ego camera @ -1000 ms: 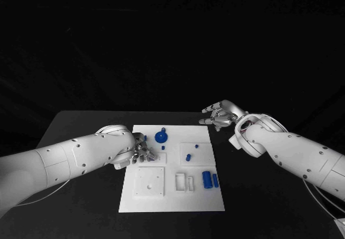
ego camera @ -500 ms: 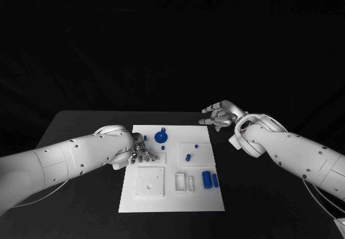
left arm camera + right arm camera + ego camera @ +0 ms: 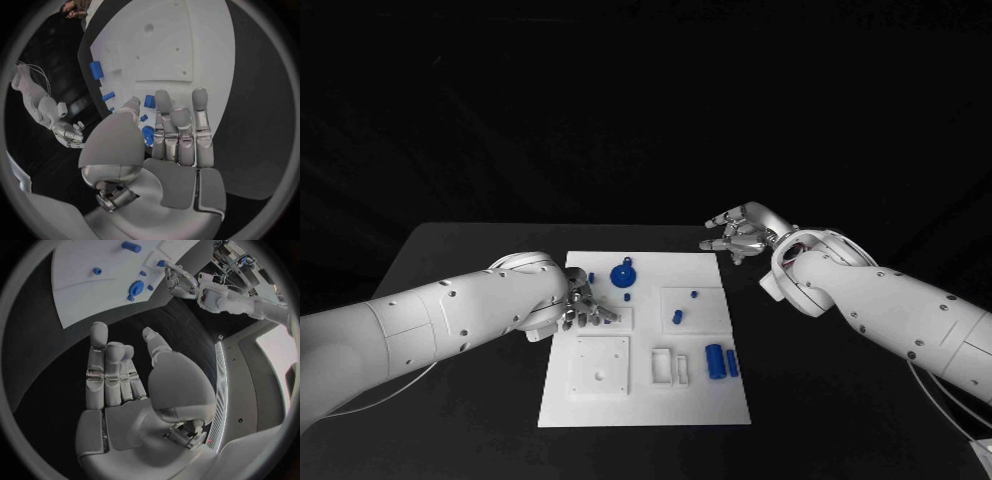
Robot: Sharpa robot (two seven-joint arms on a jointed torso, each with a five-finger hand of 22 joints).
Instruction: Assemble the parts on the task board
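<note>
A: Anything different from a second ago?

B: Hardly. The left hand (image 3: 578,303) has stayed at the board's left edge, and the right hand (image 3: 741,230) has stayed off the board's far right corner, over the black table (image 3: 459,260). None of the blue parts has moved.

A: What are the hands doing?

B: The left wrist view shows the left hand's fingers (image 3: 180,131) stretched out side by side above the task board (image 3: 646,400), a blue block showing between them and the thumb. The right hand's fingers (image 3: 109,372) are likewise extended and lightly spread over bare table, holding nothing.

A: And the parts?

B: The board is a flat, matt white plate with shallow square recesses. Taking its centre as the dial: a round blue disc with a knob (image 3: 625,274) sits at about 12 o'clock, a small blue peg (image 3: 591,278) at 11, a blue stud (image 3: 692,295) at 1, a short blue cylinder (image 3: 678,316) just right of centre, and two upright blue cylinders (image 3: 721,361) side by side at 4.

A: Anything hard to read?

B: The left hand covers the board's left rim, so I cannot tell whether its fingertips touch the surface.
</note>
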